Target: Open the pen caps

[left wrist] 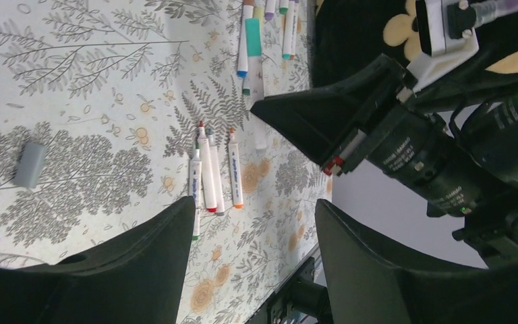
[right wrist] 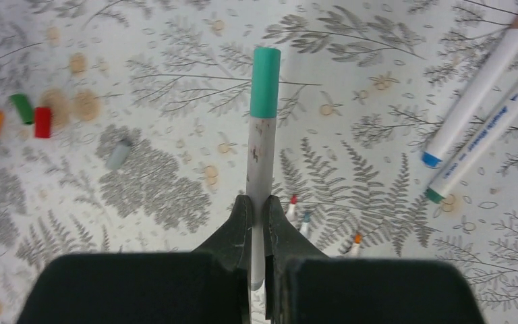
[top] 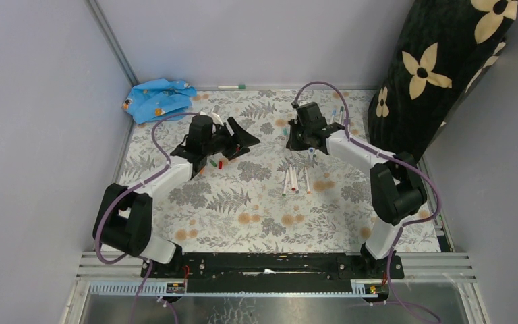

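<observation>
The right pincer (right wrist: 256, 206) is clamped on a white-barrelled marker pen (right wrist: 260, 155) over the far half of the table (top: 243, 223), its teal plastic cap (right wrist: 265, 81) unpulled. The left pincer (left wrist: 255, 209) gapes empty alongside. Loose coloured caps (right wrist: 42, 121) and bare-tipped pens (top: 295, 181) mark finished work — capped pens (right wrist: 475, 101) toward the far right corner remain.

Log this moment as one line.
right claw: shut on pen | teal cap: on | left claw: open, empty

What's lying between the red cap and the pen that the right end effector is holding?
A grey cap lies between the red cap and the pen; the right wrist view shows it.
</observation>
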You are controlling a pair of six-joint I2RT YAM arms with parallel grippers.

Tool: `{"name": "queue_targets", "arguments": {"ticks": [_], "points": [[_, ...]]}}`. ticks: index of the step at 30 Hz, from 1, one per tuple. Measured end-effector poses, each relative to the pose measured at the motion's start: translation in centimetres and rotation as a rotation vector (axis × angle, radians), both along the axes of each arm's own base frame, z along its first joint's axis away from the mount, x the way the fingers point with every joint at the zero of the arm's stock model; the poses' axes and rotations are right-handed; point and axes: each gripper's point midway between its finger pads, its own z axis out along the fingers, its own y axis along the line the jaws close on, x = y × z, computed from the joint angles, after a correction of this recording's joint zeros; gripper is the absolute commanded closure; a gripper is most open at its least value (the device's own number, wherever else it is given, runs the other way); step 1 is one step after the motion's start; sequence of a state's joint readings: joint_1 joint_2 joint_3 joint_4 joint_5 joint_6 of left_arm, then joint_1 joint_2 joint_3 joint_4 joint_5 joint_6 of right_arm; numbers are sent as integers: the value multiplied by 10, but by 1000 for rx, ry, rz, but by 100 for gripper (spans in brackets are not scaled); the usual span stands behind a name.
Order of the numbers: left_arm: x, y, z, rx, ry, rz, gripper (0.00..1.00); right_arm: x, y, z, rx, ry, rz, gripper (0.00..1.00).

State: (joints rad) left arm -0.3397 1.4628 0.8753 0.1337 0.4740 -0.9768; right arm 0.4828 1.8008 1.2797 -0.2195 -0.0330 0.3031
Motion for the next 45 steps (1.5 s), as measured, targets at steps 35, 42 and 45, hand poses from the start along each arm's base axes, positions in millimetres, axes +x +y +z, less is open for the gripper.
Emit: {"name": "queue_targets", "arguments": {"ticks": [35, 42, 45], "points": [[14, -16, -12, -42, 58, -11, 31, -98, 101, 46, 121, -12, 305, 100], [15, -15, -13, -41, 60, -1, 40, -102, 102, 58, 144, -37, 308, 100], [15, -15, -13, -42, 61, 1, 46, -102, 102, 62, 150, -46, 309, 100]]}}
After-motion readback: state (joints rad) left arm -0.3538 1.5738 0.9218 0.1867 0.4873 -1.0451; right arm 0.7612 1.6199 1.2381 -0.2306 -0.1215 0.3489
